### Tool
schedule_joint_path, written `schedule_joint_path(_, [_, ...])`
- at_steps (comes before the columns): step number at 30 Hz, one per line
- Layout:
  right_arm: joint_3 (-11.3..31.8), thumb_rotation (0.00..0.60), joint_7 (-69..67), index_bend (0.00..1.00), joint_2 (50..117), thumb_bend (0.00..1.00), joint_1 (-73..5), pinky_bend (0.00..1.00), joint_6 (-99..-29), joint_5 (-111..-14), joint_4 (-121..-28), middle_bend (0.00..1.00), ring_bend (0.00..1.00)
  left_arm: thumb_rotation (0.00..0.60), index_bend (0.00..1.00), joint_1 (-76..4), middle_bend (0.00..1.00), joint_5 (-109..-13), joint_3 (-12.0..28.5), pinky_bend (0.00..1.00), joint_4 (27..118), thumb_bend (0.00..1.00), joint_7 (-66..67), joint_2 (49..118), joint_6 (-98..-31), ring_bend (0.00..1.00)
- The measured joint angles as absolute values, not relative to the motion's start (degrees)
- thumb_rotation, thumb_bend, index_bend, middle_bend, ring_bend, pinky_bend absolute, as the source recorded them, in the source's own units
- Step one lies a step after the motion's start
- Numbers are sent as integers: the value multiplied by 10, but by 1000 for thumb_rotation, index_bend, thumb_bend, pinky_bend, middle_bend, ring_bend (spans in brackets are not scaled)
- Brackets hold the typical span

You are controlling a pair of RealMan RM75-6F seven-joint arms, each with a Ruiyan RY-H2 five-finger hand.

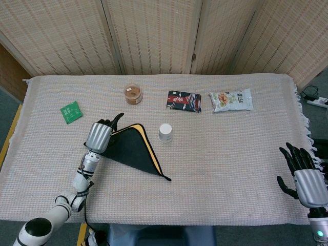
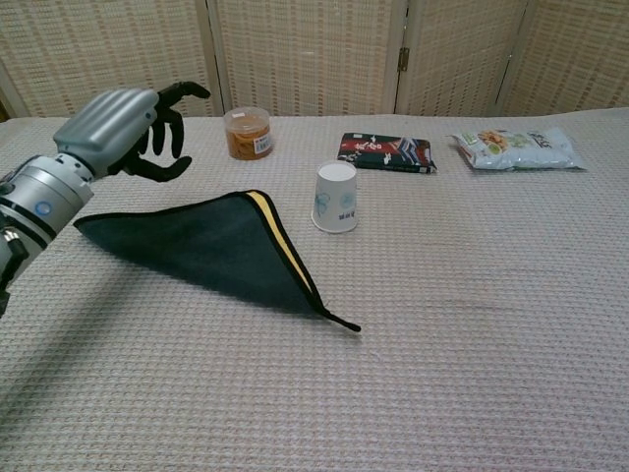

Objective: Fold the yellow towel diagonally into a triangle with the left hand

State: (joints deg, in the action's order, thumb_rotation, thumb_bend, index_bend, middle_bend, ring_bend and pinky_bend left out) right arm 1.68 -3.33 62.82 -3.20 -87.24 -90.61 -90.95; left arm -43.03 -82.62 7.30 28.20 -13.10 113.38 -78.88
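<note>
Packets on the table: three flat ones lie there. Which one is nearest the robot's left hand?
The small green packet, alone near the table's left edge, up-left of the left hand. The dark red-and-black packet and the pale snack bag lie far right, beyond the paper cup.

We see both views evenly and softly lit from above, bright enough that the weave of the tablecloth reads clearly, with no glare. Shadows are faint: a soft one lies under the raised edge of the towel and beside the paper cup. Focus is sharp throughout, with no noticeable bending at the edges.
</note>
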Motion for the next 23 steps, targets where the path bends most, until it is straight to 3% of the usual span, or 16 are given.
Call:
schedule_joint_path(3, [17,600,-27,0,630,447,-29,0,-887,-916,-922,0,0,600,160,-384,332,-840,46,195,412,327,-89,1065,-828,243])
schedule_joint_path(11, [7,600,0,0,640,446,-18,0,-912,-948,-941,0,0,600,150,-210,226,-876,-61,114,797,286,111,841,-950,143])
schedule_joint_path(16, [1,600,17,0,643,447,-13,0,-916,-956,-942,0,0,600,125,-106,177,-877,-116,76,876,273,176,762,-982,112])
schedule_joint_path(23, [-5,600,29,0,645,447,-7,0,-925,-970,-950,0,0,600,121,-82,172,-896,-123,73,898,270,163,732,-979,108])
